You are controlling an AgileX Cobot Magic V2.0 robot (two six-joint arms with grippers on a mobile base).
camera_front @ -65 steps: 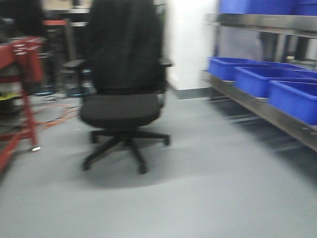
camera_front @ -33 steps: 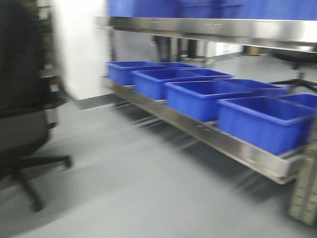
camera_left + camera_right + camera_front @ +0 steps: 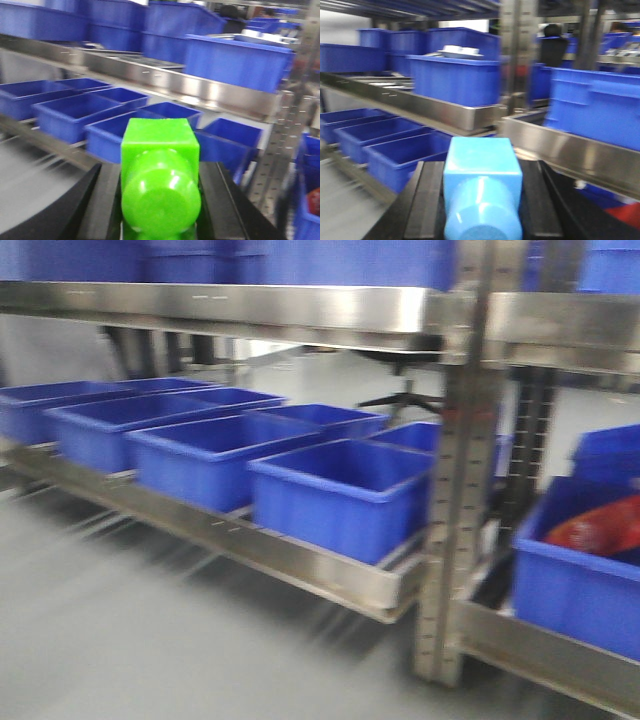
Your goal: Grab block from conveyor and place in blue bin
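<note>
1. The block (image 3: 159, 145) is bright green and glossy, squarish, with its single round stud turned toward the left wrist camera
2. You have it in the left gripper (image 3: 161, 197), whose black fingers (image 3: 107, 200) are pressed against its two sides, holding it up in the air in front of the racking
3. Your right gripper (image 3: 482, 200) is clamped the same way on a light blue block (image 3: 481, 160) of the same shape
4. In the front view, a row of open blue bins (image 3: 340, 495) stands on the low steel shelf (image 3: 300, 565), and an upper shelf (image 3: 250, 310) carries more blue containers
5. A perforated steel upright (image 3: 455, 490) stands just right of the nearest bin, between it and another bin (image 3: 570, 590) that holds something red (image 3: 605, 525); the blur hides what that is
</note>
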